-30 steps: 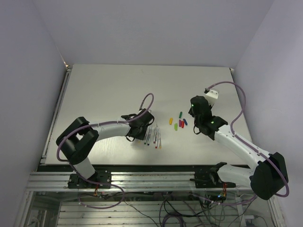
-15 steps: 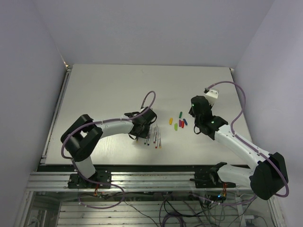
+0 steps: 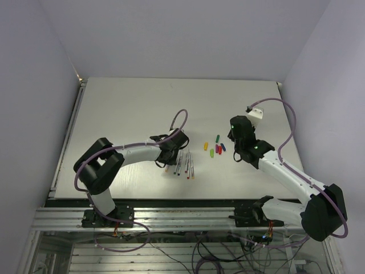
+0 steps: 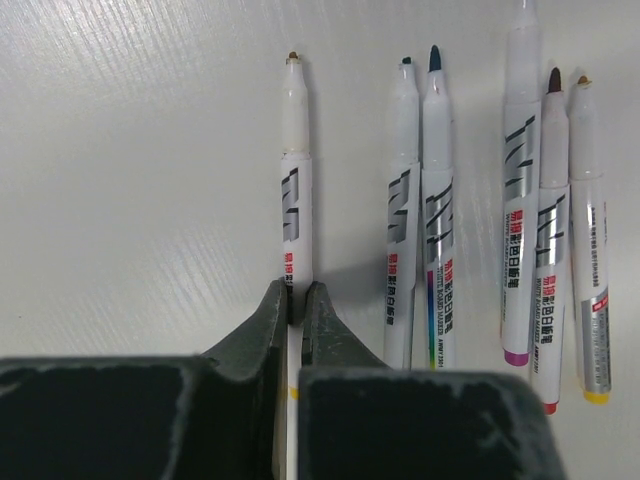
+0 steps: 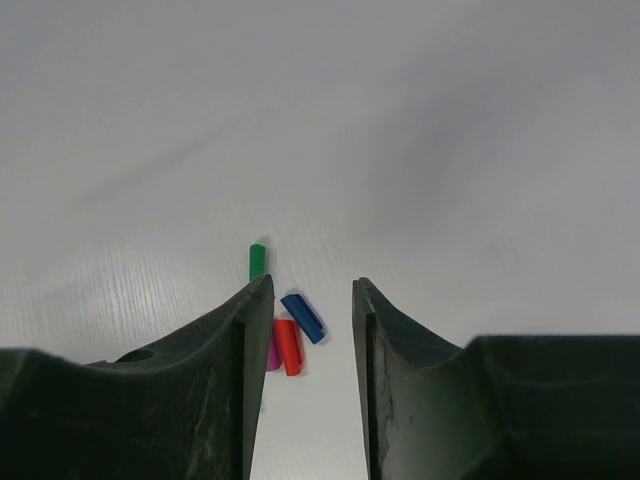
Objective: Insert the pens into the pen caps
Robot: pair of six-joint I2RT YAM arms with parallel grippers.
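My left gripper (image 4: 296,295) is shut on the barrel of the leftmost pen (image 4: 295,200), a white marker with a brownish-orange tip pointing away from me. Several more pens (image 4: 430,220) lie side by side to its right. In the top view the left gripper (image 3: 171,151) is at the left end of the pen row (image 3: 185,164). The pen caps (image 3: 215,147) lie in a loose cluster to the right. My right gripper (image 5: 310,290) is open and empty above the blue cap (image 5: 302,317), red cap (image 5: 287,346) and green cap (image 5: 257,261); it also shows in the top view (image 3: 235,138).
A small white box (image 3: 256,113) with a cable is fixed on top of the right gripper. A yellow cap (image 3: 206,146) and a light green cap (image 3: 212,152) lie at the left of the cluster. The table's left edge (image 3: 71,137) is far from the work.
My left gripper has shifted slightly up and to the right along the pens, and one pen now shows apart at the left of the row. The right arm has not moved.
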